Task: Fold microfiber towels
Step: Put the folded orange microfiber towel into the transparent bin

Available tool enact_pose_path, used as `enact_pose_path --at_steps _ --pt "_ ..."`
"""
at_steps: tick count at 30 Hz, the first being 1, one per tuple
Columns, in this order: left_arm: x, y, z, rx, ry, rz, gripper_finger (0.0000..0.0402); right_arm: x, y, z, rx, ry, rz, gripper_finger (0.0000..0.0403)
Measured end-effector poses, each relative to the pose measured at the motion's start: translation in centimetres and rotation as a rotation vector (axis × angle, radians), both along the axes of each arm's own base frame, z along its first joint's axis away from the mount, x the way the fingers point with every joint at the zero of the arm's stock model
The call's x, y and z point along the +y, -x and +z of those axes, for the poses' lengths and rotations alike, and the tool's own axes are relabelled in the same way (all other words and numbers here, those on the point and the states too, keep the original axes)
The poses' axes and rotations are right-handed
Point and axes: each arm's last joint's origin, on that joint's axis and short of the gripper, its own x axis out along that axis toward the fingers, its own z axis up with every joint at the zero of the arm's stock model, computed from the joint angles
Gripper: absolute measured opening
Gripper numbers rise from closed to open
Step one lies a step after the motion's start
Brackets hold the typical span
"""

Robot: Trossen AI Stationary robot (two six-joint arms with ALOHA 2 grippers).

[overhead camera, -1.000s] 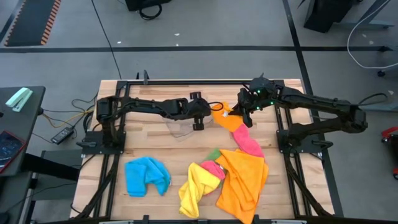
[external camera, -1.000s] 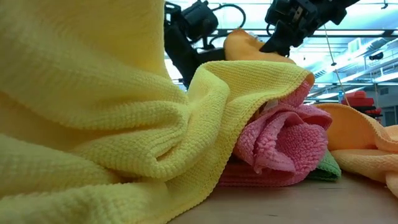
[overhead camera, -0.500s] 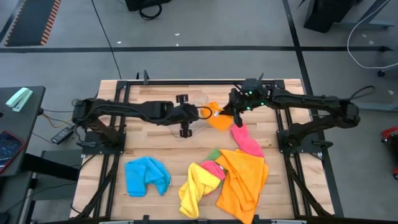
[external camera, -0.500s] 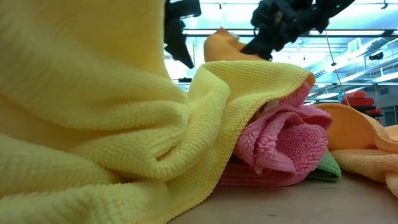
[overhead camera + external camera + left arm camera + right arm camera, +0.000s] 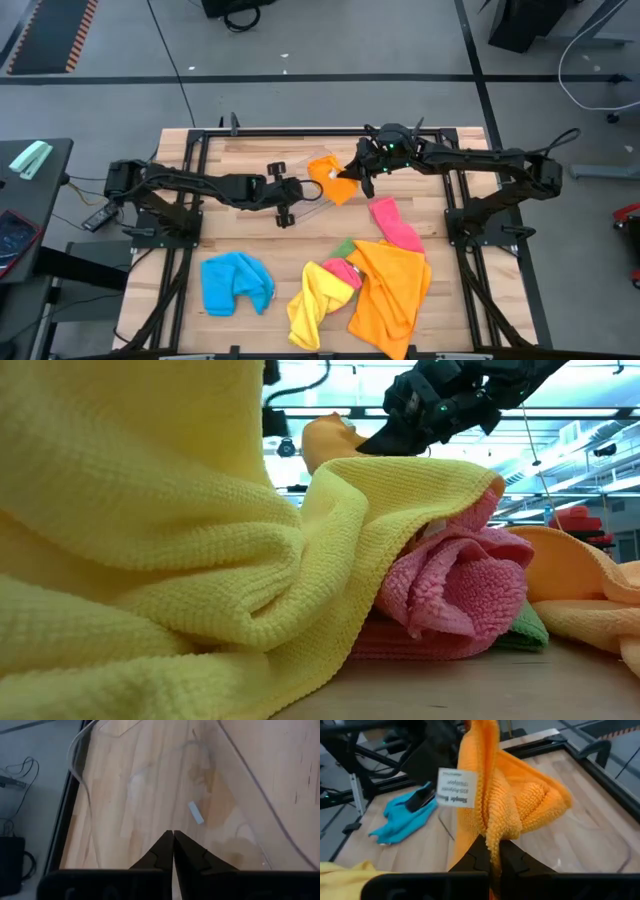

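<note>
Pinching orange towel | right gripper jaws clamped on a bunched edge, cloth hanging limp above counter | soft, light, floppy: better held at a corner | left gripper jaws closed, empty

A: Where does the high view sit?
B: Straight above, taking in the whole table. The low view sits at tabletop height, pressed against the yellow towel, which lies toward six o'clock in the overhead.
A: The wrist views?
B: Close, looking along each arm's fingers.
</note>
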Motion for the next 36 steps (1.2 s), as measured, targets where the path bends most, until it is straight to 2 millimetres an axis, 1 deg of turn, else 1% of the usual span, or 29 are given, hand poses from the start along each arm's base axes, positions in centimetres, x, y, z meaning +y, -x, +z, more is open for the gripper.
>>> enact_pose_path --at_steps 3,6,7,9,11,13,15,16,18,20,21,23,24,26,30,36 --pt "-0.1 1.2 0.3 -0.047 0.009 0.018 0.0017 -0.3 -0.8 -0.4 -0.016 -0.012 0.004 0.0012" --pt "-0.4 2.7 1.0 -0.092 0.016 0.021 0.0007 -0.8 -2.1 -0.2 -0.024 -0.014 0.005 0.0012" --pt "-0.4 3.0 1.5 -0.131 0.021 0.026 0.0006 -0.9 -2.6 0.0 -0.029 -0.014 0.007 0.0012" --pt "-0.7 4.2 1.6 -0.138 0.023 0.028 0.0008 -1.0 -3.8 0.1 -0.029 -0.016 0.019 0.0012" --pt "-0.9 4.9 2.1 -0.200 0.026 0.023 0.0016 -1.2 -4.8 0.2 -0.021 -0.025 0.034 0.0012" --pt "-1.0 5.8 1.8 -0.207 0.028 0.035 0.0023 -1.0 -6.2 0.4 -0.031 -0.023 0.052 0.0012" --pt "-1.2 6.4 1.6 -0.228 0.030 0.031 0.0026 -1.2 -7.0 0.3 -0.002 -0.034 0.058 0.0012" --pt "-1.2 6.7 1.5 -0.236 0.027 0.035 0.0025 -1.1 -7.8 0.5 -0.015 -0.031 0.066 0.0012" --pt "-1.4 7.4 1.3 -0.246 0.028 0.047 0.0018 -1.2 -8.5 0.2 0.008 -0.042 0.064 0.0012" --pt "-1.4 8.0 1.3 -0.278 0.016 0.062 0.0010 -1.2 -9.6 0.2 -0.007 -0.040 0.065 0.0012" --pt "-1.5 8.4 0.9 -0.262 0.009 0.072 0.0007 -1.3 -9.9 -0.1 0.009 -0.052 0.070 0.0012" --pt "-1.4 8.9 1.1 -0.313 -0.003 0.106 0.0006 -1.5 -10.7 -0.4 0.008 -0.059 0.062 0.0012" --pt "-1.5 9.4 0.8 -0.301 -0.012 0.123 0.0007 -1.6 -11.1 -0.7 0.022 -0.067 0.066 0.0012" --pt "-1.6 10.0 1.1 -0.350 -0.025 0.164 0.0015 -1.8 -11.8 -1.0 0.022 -0.080 0.059 0.0012" --pt "-1.8 11.5 1.1 -0.371 -0.054 0.249 0.0026 -2.1 -13.1 -2.0 0.045 -0.114 0.051 0.0012" --pt "-2.1 13.0 1.3 -0.366 -0.038 0.288 0.0011 -2.0 -14.7 -3.5 0.077 -0.220 0.016 0.0012"
